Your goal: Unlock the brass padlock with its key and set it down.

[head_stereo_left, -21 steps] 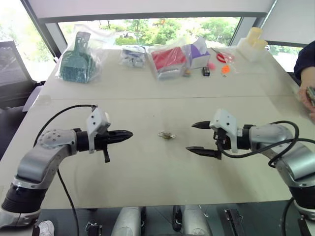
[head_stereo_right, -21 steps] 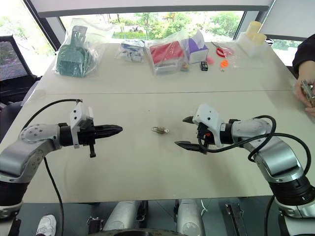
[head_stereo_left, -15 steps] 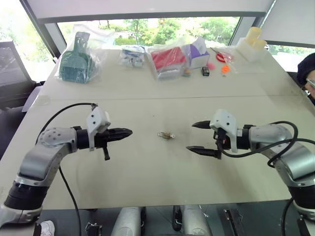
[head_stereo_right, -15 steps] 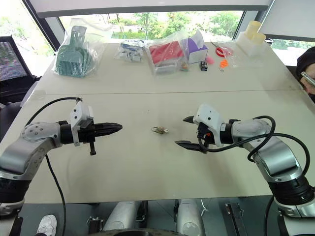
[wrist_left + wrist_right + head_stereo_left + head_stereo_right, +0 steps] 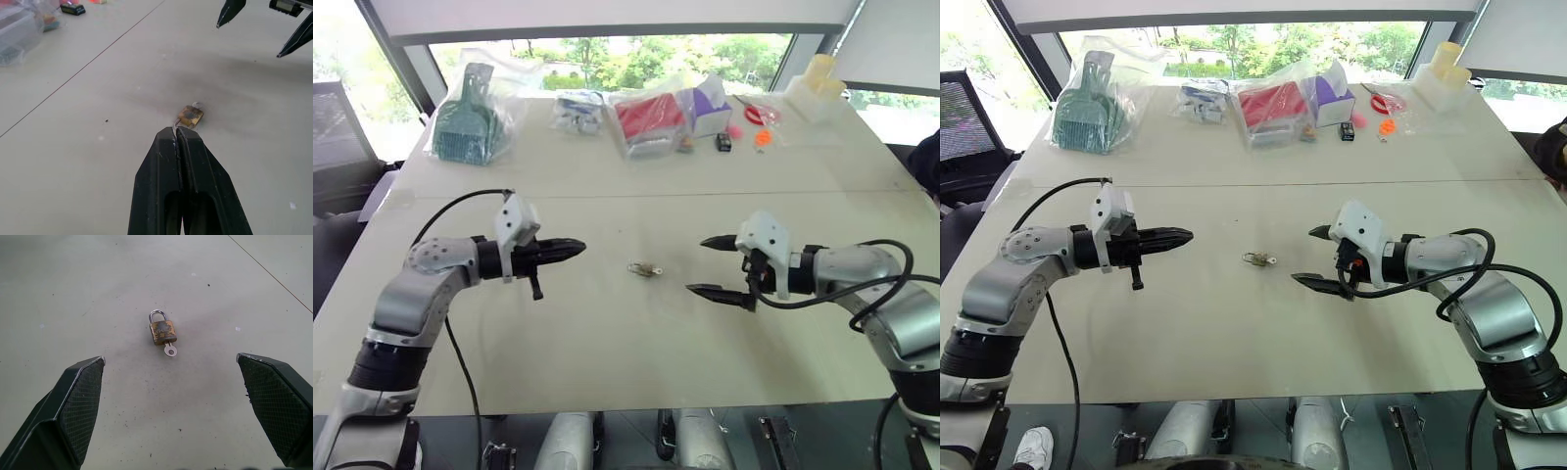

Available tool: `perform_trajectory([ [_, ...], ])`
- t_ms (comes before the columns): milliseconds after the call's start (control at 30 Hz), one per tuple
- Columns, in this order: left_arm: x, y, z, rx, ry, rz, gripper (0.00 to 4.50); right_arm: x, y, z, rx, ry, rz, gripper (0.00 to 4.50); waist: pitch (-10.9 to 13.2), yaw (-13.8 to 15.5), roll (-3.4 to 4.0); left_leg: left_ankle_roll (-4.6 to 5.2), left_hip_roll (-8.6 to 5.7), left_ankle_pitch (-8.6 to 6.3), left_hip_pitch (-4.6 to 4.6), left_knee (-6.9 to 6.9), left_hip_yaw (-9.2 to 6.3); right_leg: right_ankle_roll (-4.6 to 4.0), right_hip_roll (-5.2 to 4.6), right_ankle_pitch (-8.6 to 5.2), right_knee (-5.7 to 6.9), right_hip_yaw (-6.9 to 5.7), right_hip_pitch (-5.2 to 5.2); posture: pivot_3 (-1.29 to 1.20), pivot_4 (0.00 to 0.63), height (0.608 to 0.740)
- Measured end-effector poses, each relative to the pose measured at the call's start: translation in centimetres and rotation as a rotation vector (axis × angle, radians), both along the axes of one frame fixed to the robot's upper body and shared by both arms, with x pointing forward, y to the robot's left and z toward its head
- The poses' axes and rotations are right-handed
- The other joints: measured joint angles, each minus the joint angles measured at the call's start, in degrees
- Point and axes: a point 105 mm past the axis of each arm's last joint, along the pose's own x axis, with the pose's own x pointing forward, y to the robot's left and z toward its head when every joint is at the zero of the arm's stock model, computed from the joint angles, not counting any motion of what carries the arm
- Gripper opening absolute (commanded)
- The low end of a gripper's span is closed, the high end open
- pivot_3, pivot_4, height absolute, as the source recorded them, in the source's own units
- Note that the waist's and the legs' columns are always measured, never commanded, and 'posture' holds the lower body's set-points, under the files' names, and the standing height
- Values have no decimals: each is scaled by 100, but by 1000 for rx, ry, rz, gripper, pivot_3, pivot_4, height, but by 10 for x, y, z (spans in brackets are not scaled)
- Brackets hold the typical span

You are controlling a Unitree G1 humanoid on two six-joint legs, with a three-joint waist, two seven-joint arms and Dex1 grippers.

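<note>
I am at the very start: nothing is gripped yet, and the lock lies untouched on the worktop (image 5: 607,372) between my two arms. My left pincer (image 5: 576,250) hangs with its two black fingers pressed tight together, empty, its tip aimed rightward at the lock but well short of it. My right pincer (image 5: 713,265) faces it from the other side with its jaws spread wide, also empty and also apart from the lock.

Just beyond the line between them, the brass padlock (image 5: 162,331) lies flat on the worktop with its silvery shackle loop closed. The key (image 5: 170,350) sits in the bottom of the body, its small round head sticking out toward my right pincer.

As I judge it, the next move calls for a fine approach: one pincer must come down and pinch the tiny brass body, the other must take the key head and twist. My left pincer has to open first.

Compared with a moment ago, my left arm has reached further in, so its tip is nearer the lock. My right pincer has barely shifted, and the padlock lies where it was.

Far across the worktop, bagged items (image 5: 651,117) line the window edge.
</note>
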Motion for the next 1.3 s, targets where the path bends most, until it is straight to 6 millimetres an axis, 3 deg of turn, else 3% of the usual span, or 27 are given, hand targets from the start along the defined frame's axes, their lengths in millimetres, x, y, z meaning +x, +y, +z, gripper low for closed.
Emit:
perform_trajectory([
  [200, 1, -9, -4, -18, 11, -20, 0, 0, 1, 4, -2, -5, 19, 4478, 0, 11, 0, 0, 0, 0, 0, 1, 0, 0, 0, 0, 0, 0, 2, 0, 150, 740],
  [300, 8, -9, -6, -10, 9, -9, 849, 0, 1, 4, -3, -3, 19, 4500, 0, 11, 0, 0, 0, 0, 0, 2, 0, 0, 1, 0, 0, 0, 2, 0, 150, 740],
  [467, 24, -20, -7, 1, 4, -56, 3155, 2, 0, 6, -10, -14, 12, 4500, -1, 12, -1, 0, -2, 0, 0, 2, 0, 1, 1, 1, 1, -1, 2, 0, 150, 740],
  [600, 34, -32, -9, 33, -10, -123, 4464, 4, 0, 6, -13, -15, 2, 4500, 0, 4, -2, 1, -3, 1, 0, 2, 3, 1, 1, 1, 3, -1, 2, 0, 150, 740],
  [800, 40, -63, -34, 127, 1, -324, 4464, 6, -2, 7, -20, -30, -18, 4500, 0, 12, -5, 1, -4, 1, -1, 4, 7, 1, 1, 1, 3, -1, 2, 0, 150, 740],
  [900, 43, -74, -36, 157, 1, -403, 4464, 4, -2, 4, -21, -32, -36, 4500, 1, 13, -8, 2, -3, 1, -2, 4, 4, 1, 1, 1, 3, -3, 2, 0, 150, 740],
  [1000, 48, -82, -40, 203, -14, -452, 4464, -1, -5, -1, -22, -25, -66, 4500, 0, 8, -9, 4, -3, -1, -2, 4, 5, 1, 0, 1, 4, -3, 2, 0, 150, 740],
  [1200, 48, -90, -71, 288, 40, -497, 4464, -10, -5, 0, -20, -35, -103, 4500, 2, 0, -11, 5, -2, -1, -2, 5, 3, 2, -1, 2, 4, -4, 1, 0, 150, 740],
  [1300, 51, -94, -71, 317, 11, -507, 4464, -11, -8, 2, -15, -43, -126, 4500, 1, 17, -13, 5, -3, -1, -2, 7, 1, 2, -3, 2, 4, -4, 2, 0, 150, 740],
])
